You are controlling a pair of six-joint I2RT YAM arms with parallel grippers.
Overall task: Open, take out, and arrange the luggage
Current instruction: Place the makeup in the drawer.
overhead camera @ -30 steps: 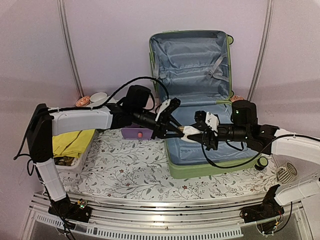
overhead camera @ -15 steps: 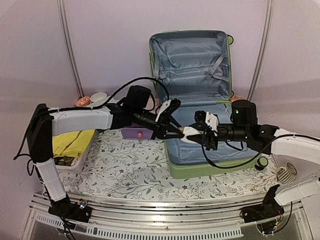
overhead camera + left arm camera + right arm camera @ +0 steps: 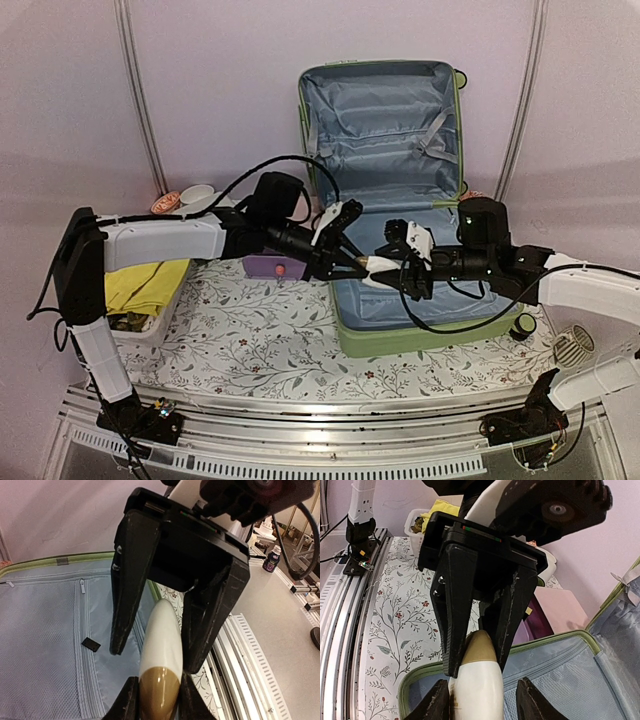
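The light-green luggage (image 3: 425, 340) lies open on the table, its grey-blue lined lid (image 3: 380, 110) upright against the wall. Over its near-left corner the two grippers meet tip to tip around a white, brown-tipped oblong object (image 3: 377, 264). My left gripper (image 3: 362, 262) is shut on the brown end (image 3: 159, 690). My right gripper (image 3: 390, 262) stands open around the white end (image 3: 475, 692); its right finger (image 3: 534, 705) is well clear of the object and its left finger (image 3: 436, 705) is close beside it. The lining (image 3: 45, 645) below shows a zipped mesh pocket.
A white basket (image 3: 140, 325) with yellow cloth stands at the left edge. A small purple drawer box (image 3: 272, 266) sits left of the suitcase, with a white bowl (image 3: 197, 195) behind it. A round slotted white piece (image 3: 572, 346) lies at the right. A flowered cloth (image 3: 260, 340) covers the table.
My right gripper's jaws have spread apart off the white end, and that arm has shifted slightly left. The left gripper keeps its hold and has barely moved.
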